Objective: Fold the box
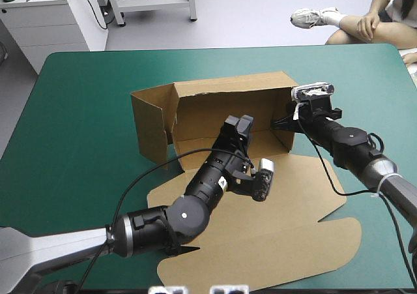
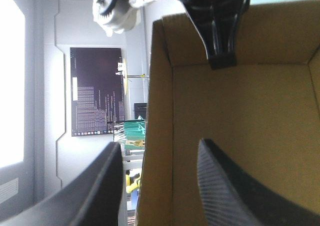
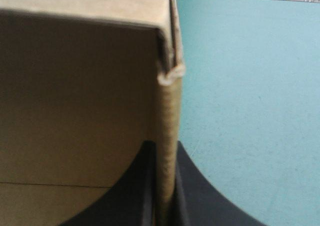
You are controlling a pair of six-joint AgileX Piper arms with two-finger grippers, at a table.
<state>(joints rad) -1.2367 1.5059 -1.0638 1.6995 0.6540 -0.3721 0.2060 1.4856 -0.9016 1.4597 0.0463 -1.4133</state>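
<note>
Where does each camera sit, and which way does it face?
High: above and behind, looking down at the table, box, left gripper and right gripper.
Left wrist: on that arm, along the open left gripper into the box; right gripper beyond.
Right wrist: on that arm, along the right gripper, shut on the box wall.
All share the box.

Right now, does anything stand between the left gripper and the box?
Nothing visible does. The left gripper is open, both fingers in front of the open side of the box. The right gripper is shut on a wall.
</note>
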